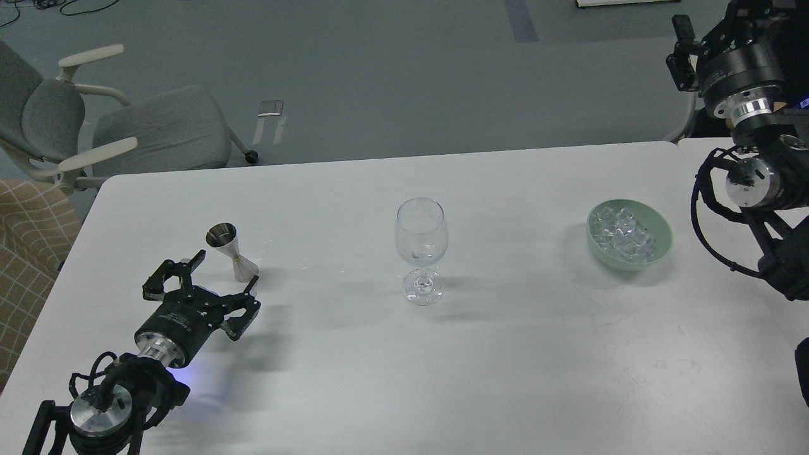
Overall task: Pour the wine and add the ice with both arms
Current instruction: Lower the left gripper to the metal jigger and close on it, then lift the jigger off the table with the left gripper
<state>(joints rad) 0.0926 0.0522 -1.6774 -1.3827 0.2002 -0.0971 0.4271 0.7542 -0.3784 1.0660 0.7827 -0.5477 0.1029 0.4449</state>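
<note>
A steel jigger [231, 251] stands on the white table [505, 366] at the left; I cannot tell whether it holds wine. A clear stemmed wine glass [421, 249] stands upright at the centre. The ice [622, 235] lies as clear cubes in a pale green bowl [661, 251] at the right. My left gripper [226, 270] is open, low over the table, its fingers close to the jigger's base without gripping it. My right gripper [679, 44] is raised at the top right, far above the bowl, partly cut off by the frame edge.
A grey office chair [158, 126] stands behind the table's left corner. A small flat object [270, 107] lies on the floor beyond the table. A second table surface [695, 144] adjoins at the right. My right arm's joints [752, 177] hang right of the bowl.
</note>
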